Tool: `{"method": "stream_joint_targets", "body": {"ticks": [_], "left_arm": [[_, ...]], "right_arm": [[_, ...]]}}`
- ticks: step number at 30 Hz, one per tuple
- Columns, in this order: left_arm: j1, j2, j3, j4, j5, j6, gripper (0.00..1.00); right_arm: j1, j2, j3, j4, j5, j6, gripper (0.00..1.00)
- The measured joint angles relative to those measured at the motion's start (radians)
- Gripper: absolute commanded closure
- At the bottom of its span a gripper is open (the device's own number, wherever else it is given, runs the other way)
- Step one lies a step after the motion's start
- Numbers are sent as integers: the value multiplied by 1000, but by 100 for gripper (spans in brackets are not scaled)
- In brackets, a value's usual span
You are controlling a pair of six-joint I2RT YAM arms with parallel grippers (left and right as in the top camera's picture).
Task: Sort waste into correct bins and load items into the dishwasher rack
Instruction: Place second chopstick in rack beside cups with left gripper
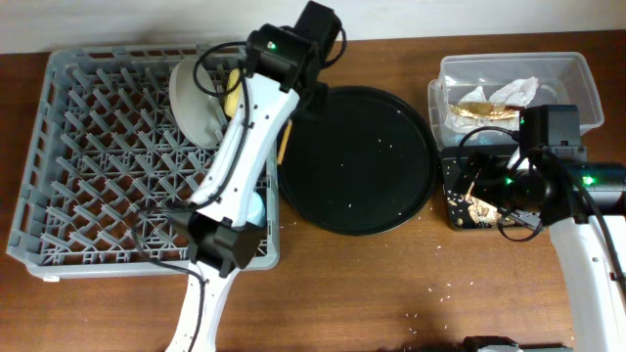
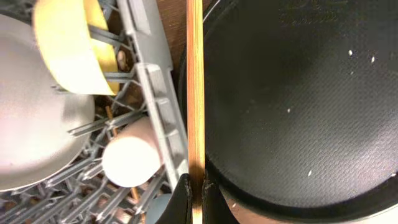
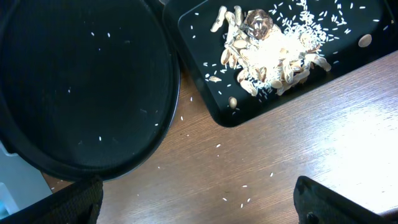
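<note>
My left gripper [image 2: 195, 194] is shut on a thin wooden chopstick [image 2: 195, 93] that runs straight along the gap between the dishwasher rack [image 1: 88, 196] and the round black tray. From overhead this gripper [image 1: 298, 106] hangs at the rack's right rim with the chopstick [image 1: 283, 147] below it. The rack holds the grey-green plate [image 2: 31, 124], yellow bowl [image 2: 74, 46], pink cup [image 2: 130, 158] and light blue cup [image 2: 158, 208]. My right gripper [image 3: 199, 205] stands open and empty near the black rectangular tray [image 3: 205, 99] with food scraps and rice [image 3: 267, 50].
The large round black tray [image 1: 357, 161] lies between rack and bins, with a few rice grains on it. The clear tub [image 1: 518, 88] at the back right holds a white napkin [image 1: 518, 93] and a brown wrapper [image 1: 484, 108]. Loose rice grains dot the table.
</note>
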Motion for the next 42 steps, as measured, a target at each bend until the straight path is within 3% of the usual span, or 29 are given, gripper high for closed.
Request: {"method": "stream_joint_targets", "body": {"ticks": [7,11,24,30,31,32,36,39,42], "left_arm": [[70,-301,-306,-1,11,34,100],[146,-427,-472,11,14,-6,100],[254,-426,-1012,341,18,-128,99],[262,-425,-1109,415,18,-119,99],[261,-425,-1116,415,18,-114,98],[261,-425,-1118,415,18,-108,86],[261,-425,-1118,426,18,-76,64],[261,-425,-1118,429,18,-58,56],[261,-425,-1115,423,18,-50,55]], "right_arm": [[0,0,0,-1,0,0,1],[0,0,0,0,0,1,1],[0,0,0,0,0,0,2],[0,0,0,0,0,0,1],[0,0,0,0,0,0,2],[0,0,0,0,0,0,2],[0,0,0,0,0,0,2],[0,0,0,0,0,0,2],[0,0,0,0,0,-1,1]]}}
